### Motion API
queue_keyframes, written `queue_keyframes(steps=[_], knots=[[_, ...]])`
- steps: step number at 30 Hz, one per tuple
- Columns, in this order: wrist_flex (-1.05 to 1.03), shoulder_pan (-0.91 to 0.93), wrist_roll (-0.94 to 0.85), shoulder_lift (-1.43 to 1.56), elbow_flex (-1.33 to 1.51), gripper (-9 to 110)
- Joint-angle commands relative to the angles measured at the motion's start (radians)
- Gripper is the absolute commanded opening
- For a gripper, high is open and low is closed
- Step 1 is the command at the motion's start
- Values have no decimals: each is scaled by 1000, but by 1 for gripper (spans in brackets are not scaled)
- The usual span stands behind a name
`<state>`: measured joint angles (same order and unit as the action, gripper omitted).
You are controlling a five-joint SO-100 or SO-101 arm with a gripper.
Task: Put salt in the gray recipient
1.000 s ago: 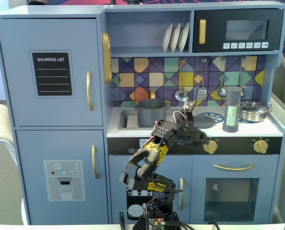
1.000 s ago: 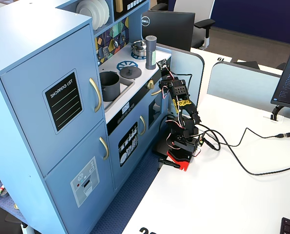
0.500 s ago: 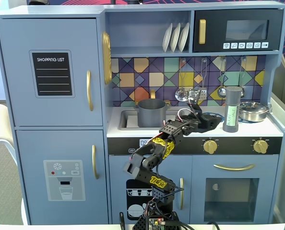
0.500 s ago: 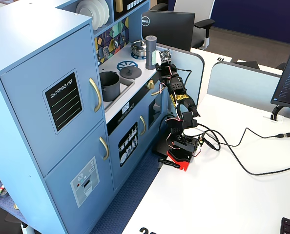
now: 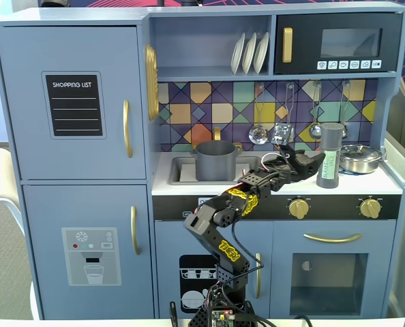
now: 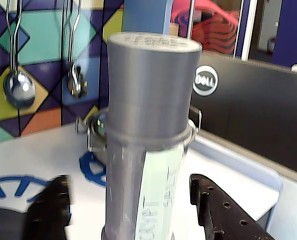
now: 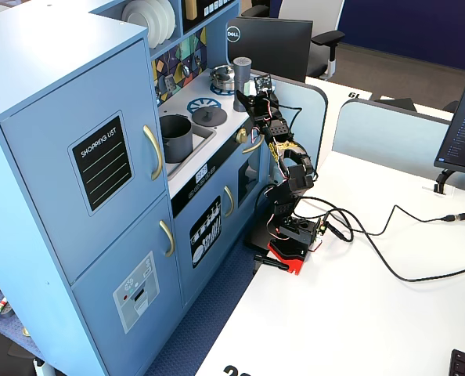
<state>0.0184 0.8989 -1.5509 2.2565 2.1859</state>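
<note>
Salt (image 5: 331, 155) stands upright on the counter (image 5: 380, 182) of a blue toy kitchen, right side in a fixed view, just left of a shiny pan (image 5: 360, 158). Dark cap on top, pale green label facing the arm. Same shaker shows at the far end of the counter in another fixed view (image 7: 241, 82).

Gripper (image 5: 316, 160) reaches in from the left at mid-height of the shaker. Wrist view: salt (image 6: 148, 125) fills the centre, with one black finger (image 6: 51, 212) to its left and the other (image 6: 223, 212) to its right. Gaps show on both sides, so the fingers are spread and not pressing the shaker.

Pot (image 5: 215, 159) sits in the sink (image 5: 178, 170), well left of the salt; matte gray, mouth uncovered. In the other fixed view the pot (image 7: 175, 135) sits nearer the camera, and a flat gray lid (image 7: 209, 117) lies on the counter between it and the shaker.

Ladles (image 5: 258, 133) hang on the tiled backsplash above.
</note>
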Motion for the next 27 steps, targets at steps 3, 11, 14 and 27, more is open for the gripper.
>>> queue_keyframes(steps=[3,11,14,27], knots=[[95,29,52,-57,-97,45],[110,43,124,-156,-178,53],[115,43,141,-193,-202,53],[133,29,126,-362,-331,52]])
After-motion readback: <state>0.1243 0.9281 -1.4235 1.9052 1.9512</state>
